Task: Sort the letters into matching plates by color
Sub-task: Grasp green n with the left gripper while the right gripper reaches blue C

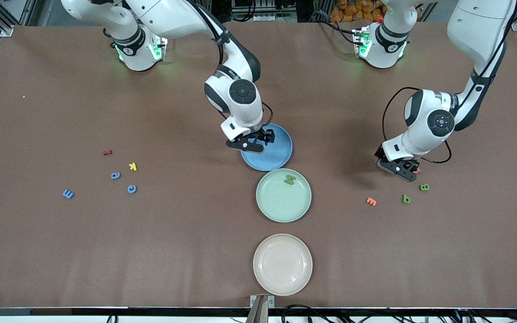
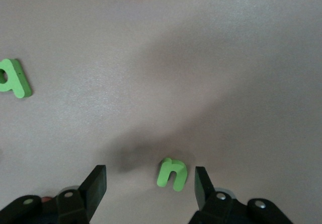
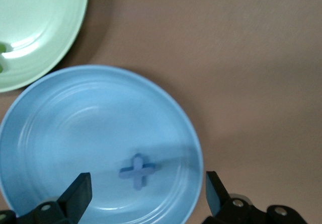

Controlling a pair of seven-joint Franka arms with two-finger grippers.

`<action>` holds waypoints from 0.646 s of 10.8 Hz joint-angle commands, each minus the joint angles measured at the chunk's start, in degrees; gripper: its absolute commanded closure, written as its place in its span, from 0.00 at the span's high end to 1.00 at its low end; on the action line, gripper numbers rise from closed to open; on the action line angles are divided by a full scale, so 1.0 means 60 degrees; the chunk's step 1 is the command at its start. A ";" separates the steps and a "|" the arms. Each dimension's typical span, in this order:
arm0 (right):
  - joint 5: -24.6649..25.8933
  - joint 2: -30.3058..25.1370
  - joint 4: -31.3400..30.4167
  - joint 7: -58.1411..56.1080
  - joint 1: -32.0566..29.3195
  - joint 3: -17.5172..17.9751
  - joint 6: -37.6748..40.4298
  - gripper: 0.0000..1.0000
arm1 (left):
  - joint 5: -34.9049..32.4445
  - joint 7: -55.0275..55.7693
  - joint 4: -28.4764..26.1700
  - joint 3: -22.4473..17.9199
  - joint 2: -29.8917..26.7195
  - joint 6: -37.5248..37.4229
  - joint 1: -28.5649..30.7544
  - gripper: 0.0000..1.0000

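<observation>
My right gripper [image 1: 258,140] [image 3: 148,189] hangs open over the blue plate [image 1: 281,154] [image 3: 75,123]. A blue cross-shaped letter [image 3: 137,170] lies in that plate, free of the fingers. Beside it, nearer the front camera, the green plate [image 1: 283,202] [image 3: 40,22] holds one green letter [image 1: 290,179]. My left gripper [image 1: 403,171] [image 2: 150,181] is low at the table toward the left arm's end, open. A green "n" [image 2: 172,173] lies flat between its fingers, untouched. Two more green letters [image 1: 406,198] [image 1: 424,187] lie close by. Three blue letters [image 1: 67,194] [image 1: 115,175] [image 1: 132,189] lie toward the right arm's end.
A cream plate [image 1: 282,264] sits nearest the front camera, in line with the other two plates. An orange letter [image 1: 371,202] lies near the green ones. A yellow letter [image 1: 133,167] and a red one [image 1: 107,152] lie by the blue letters.
</observation>
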State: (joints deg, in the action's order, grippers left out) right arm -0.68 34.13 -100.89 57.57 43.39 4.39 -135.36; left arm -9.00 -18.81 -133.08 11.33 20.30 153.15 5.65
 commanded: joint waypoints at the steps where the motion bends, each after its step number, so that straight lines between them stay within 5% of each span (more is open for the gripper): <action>1: 0.0143 -0.0531 -0.0045 -0.1475 -0.0916 0.0074 0.0821 1.00 | -0.0214 0.0044 -0.0218 0.0088 -0.0191 0.0139 0.0054 0.79; 7: 0.0436 -0.1731 -0.0894 -0.4330 -0.3317 0.0074 0.1085 1.00 | -0.0214 0.0059 -0.0292 0.0088 -0.0015 0.0139 0.0054 0.71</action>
State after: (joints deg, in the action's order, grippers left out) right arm 0.75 28.71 -101.98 38.73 29.46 3.97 -129.16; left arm -9.00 -18.81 -133.90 11.63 20.38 153.15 5.62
